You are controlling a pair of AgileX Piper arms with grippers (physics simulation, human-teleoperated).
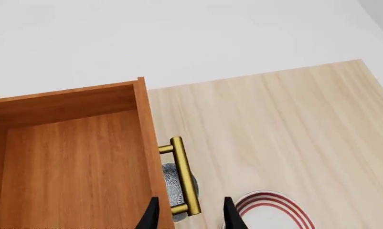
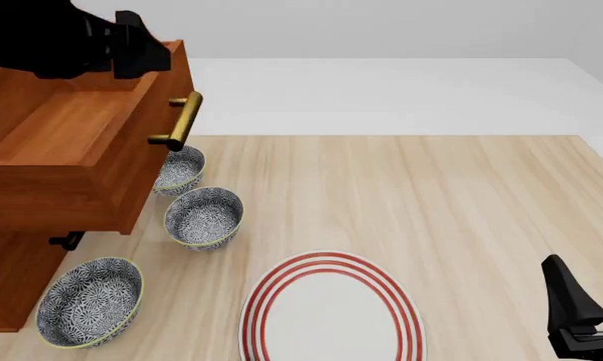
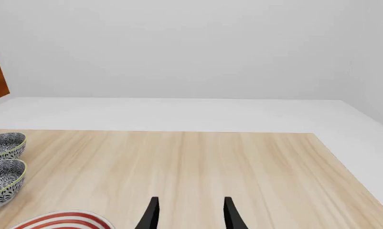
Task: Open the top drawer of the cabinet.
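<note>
Half of the cabinet (image 2: 21,278) is cut off; its top drawer (image 2: 66,143) juts out above three bowls. Left gripper (image 1: 190,217) gapes empty over the drawer's front, right gripper (image 3: 190,214) over pale wooden table (image 2: 452,195).

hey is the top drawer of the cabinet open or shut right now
Open. The top drawer juts out from the cabinet, its bare interior visible from above and its brass handle overhanging a patterned bowl.

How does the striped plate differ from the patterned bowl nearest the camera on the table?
The plate is wide, shallow and white with red rings; the bowl is deeper, smaller across and covered in a fine dark pattern. The plate lies in the middle of the near table edge; the bowl sits left, beside the cabinet. Both are round and rest upright on the table.
</note>
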